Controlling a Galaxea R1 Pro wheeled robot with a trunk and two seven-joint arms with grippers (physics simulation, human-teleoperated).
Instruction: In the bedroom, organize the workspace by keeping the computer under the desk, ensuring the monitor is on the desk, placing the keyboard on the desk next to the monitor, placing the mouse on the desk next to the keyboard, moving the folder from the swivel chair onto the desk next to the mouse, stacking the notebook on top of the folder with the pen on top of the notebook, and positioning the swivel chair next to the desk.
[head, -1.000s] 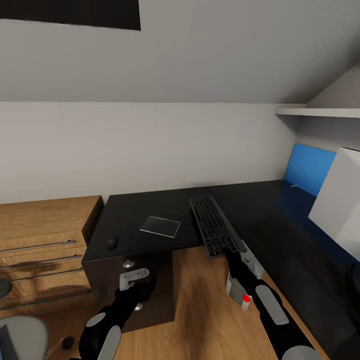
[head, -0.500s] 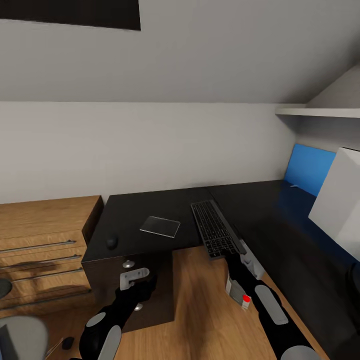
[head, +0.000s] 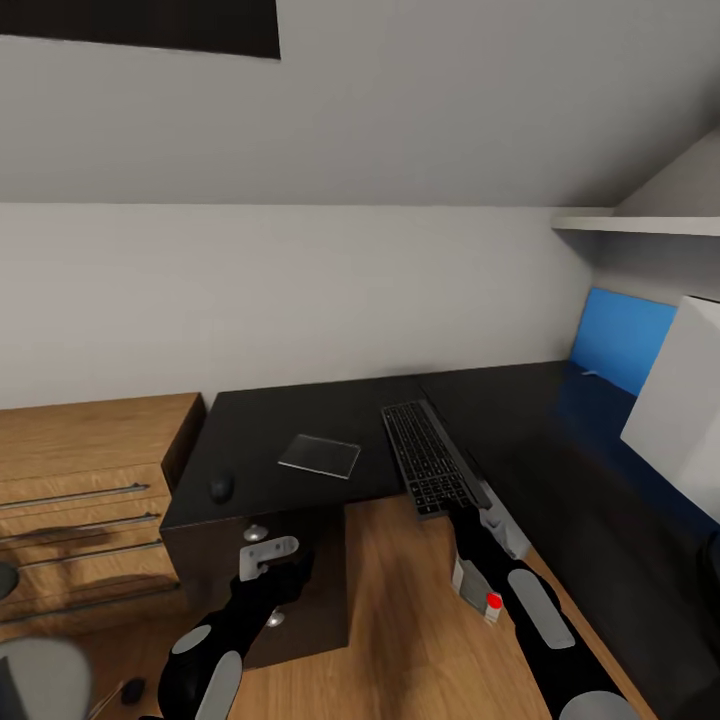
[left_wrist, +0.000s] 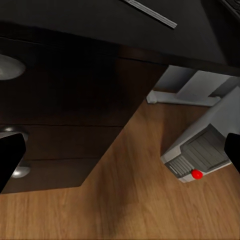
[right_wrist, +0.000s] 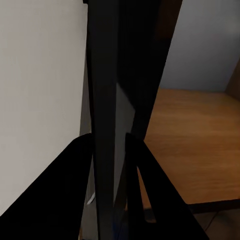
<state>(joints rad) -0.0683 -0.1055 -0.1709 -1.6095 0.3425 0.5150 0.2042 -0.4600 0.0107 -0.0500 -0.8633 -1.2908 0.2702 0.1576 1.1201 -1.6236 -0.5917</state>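
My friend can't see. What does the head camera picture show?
The right gripper holds the near end of the keyboard on the black desk. The notebook and mouse lie to its left, and the computer stands on the floor underneath.

Left gripper (left_wrist: 120, 157) fingers spread wide; dark drawer unit (left_wrist: 65, 115) with round knobs ahead, computer (left_wrist: 207, 150) on the wood floor (left_wrist: 125, 210) off to one side.

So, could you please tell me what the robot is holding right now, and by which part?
The right tool is clamped on the keyboard at its near short end; the left tool holds nothing.
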